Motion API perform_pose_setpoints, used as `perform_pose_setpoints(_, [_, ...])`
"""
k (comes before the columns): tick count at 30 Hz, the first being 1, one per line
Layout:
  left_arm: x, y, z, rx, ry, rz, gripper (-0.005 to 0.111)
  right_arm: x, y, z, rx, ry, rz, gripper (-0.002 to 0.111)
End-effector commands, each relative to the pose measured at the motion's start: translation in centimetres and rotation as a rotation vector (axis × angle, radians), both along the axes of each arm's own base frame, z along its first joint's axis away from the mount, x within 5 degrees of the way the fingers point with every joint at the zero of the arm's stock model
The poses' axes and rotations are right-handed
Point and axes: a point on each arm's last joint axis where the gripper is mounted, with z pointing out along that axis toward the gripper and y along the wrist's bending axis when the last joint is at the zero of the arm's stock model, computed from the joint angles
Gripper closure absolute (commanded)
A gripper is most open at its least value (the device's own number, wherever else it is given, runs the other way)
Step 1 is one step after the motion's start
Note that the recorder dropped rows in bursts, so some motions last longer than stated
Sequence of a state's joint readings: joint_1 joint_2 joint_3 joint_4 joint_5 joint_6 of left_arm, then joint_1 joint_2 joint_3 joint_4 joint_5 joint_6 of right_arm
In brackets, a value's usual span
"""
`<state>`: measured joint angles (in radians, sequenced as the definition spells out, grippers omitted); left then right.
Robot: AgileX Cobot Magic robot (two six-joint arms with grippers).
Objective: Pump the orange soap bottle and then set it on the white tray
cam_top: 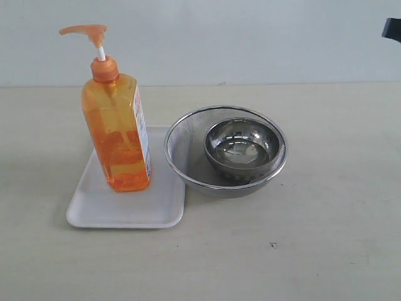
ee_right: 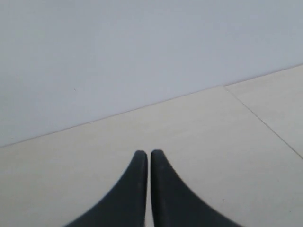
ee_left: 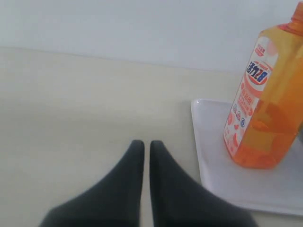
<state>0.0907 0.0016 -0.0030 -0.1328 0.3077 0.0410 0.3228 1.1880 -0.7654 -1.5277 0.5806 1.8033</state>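
Note:
The orange soap bottle [cam_top: 117,133] stands upright on the white tray [cam_top: 94,207], its pump head pointing left. In the left wrist view the orange soap bottle [ee_left: 267,101] shows its label, standing on the white tray [ee_left: 213,156]. My left gripper [ee_left: 143,143] is shut with nothing in it, over bare table beside the tray, apart from the bottle. My right gripper [ee_right: 144,153] is shut and empty, facing bare table and wall. Neither gripper's jaws show in the exterior view; only a dark part [cam_top: 392,29] sits at the top right edge.
A round metal mesh strainer [cam_top: 188,144] sits just right of the tray, touching its corner, with a steel bowl [cam_top: 242,148] inside it. A pale wall runs behind the table [cam_top: 313,251].

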Motion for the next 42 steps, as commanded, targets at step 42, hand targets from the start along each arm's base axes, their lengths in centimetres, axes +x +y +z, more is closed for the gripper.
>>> perform_pose_setpoints(42, [0.0, 0.0, -0.1, 0.008, 0.001, -0.008, 0.102, -15.0, -4.0, -7.3, -0.096, -0.103, 0.185, 0.109])
